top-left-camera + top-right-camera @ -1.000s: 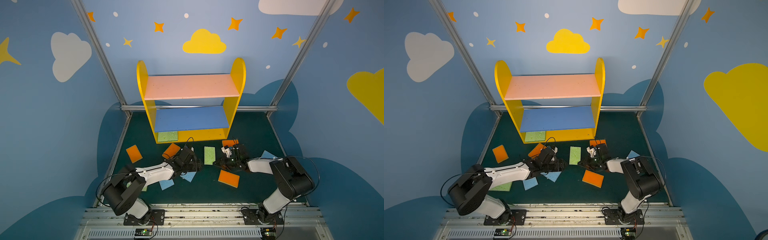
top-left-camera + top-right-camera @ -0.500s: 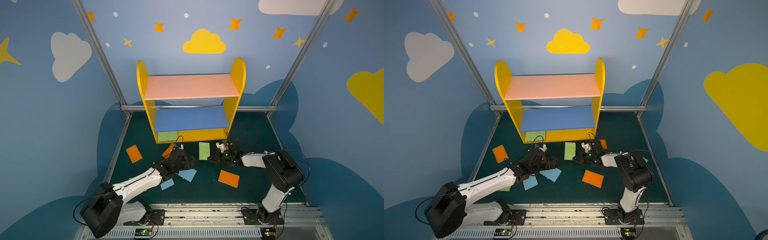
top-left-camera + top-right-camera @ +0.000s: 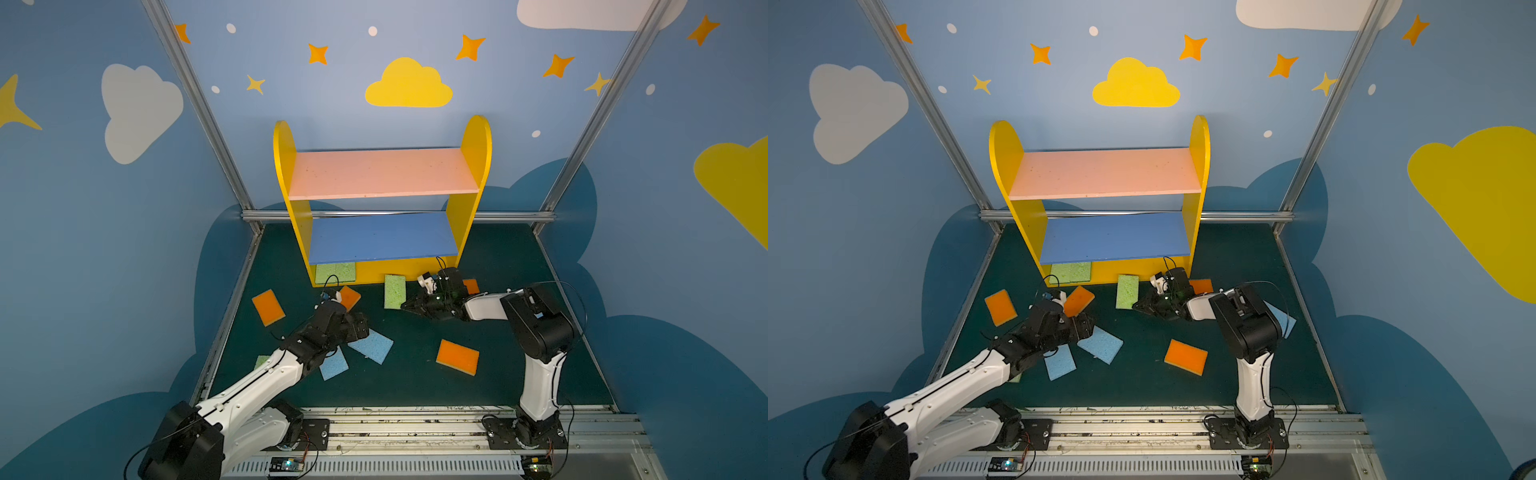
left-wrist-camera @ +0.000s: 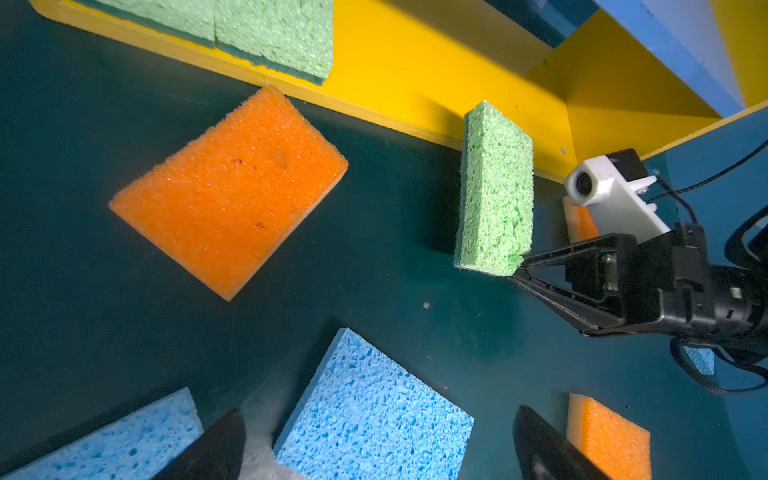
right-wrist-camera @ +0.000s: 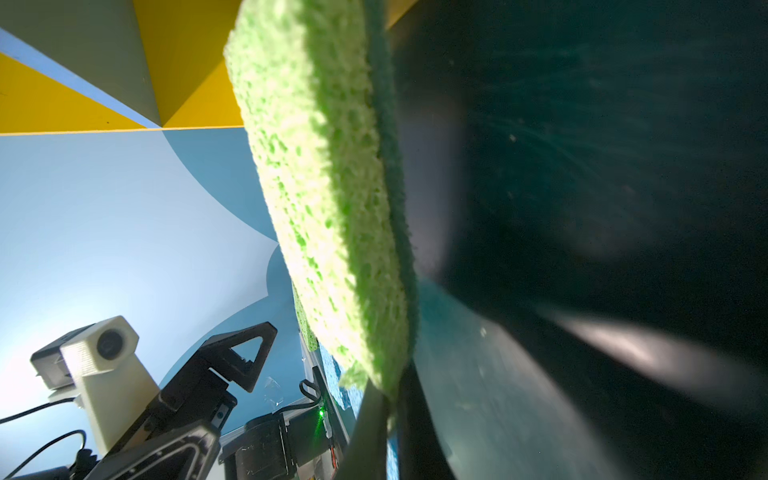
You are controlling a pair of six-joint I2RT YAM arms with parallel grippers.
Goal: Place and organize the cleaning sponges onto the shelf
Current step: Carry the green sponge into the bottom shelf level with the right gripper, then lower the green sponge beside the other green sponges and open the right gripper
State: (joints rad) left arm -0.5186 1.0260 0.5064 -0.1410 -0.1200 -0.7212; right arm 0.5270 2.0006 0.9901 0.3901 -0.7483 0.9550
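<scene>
While the right jaws are closed on one short end of a light green sponge [image 3: 395, 291], that slab tilts up off the bench [image 3: 415, 386]. Its far end hangs free in the air, pointing toward the yellow bottom board [image 3: 374, 270] of the shelf [image 3: 476, 145]. The right wrist view shows its coarse, open-pored face and a thin, darker green layer along the underside.

The left jaws stand spread wide. Their two dark, tapered fingertips [image 4: 220, 444] sit either side of a light blue sponge [image 4: 370, 411] that lies flat; whether they touch it I cannot tell. This one is a thick rectangle pitted with large irregular holes. A second blue sponge [image 3: 333, 363] of the same texture lies just beside it, partly under the left arm.

Smooth and painted, the shelf has two round-topped yellow side panels, a flat pink board [image 3: 382, 174] on top and a blue board [image 3: 382, 237] in the middle. Two more green sponges [image 3: 336, 272] lie flat on the bottom board at its left end, side by side with edges touching.

An orange sponge [image 4: 228, 191] just in front of the shelf has a finer, tighter foam flecked with dark specks, and a yellow layer shows along its edge. Further orange sponges lie flat on the dark, matte bench:
- one near the left wall [image 3: 268, 306]
- one in the open middle [image 3: 457, 356]
- one half hidden behind the right wrist [image 3: 471, 286]

A third blue sponge [image 3: 1281, 320] pokes out beside the right arm. A green corner [image 3: 262, 360] shows under the left arm.
</scene>
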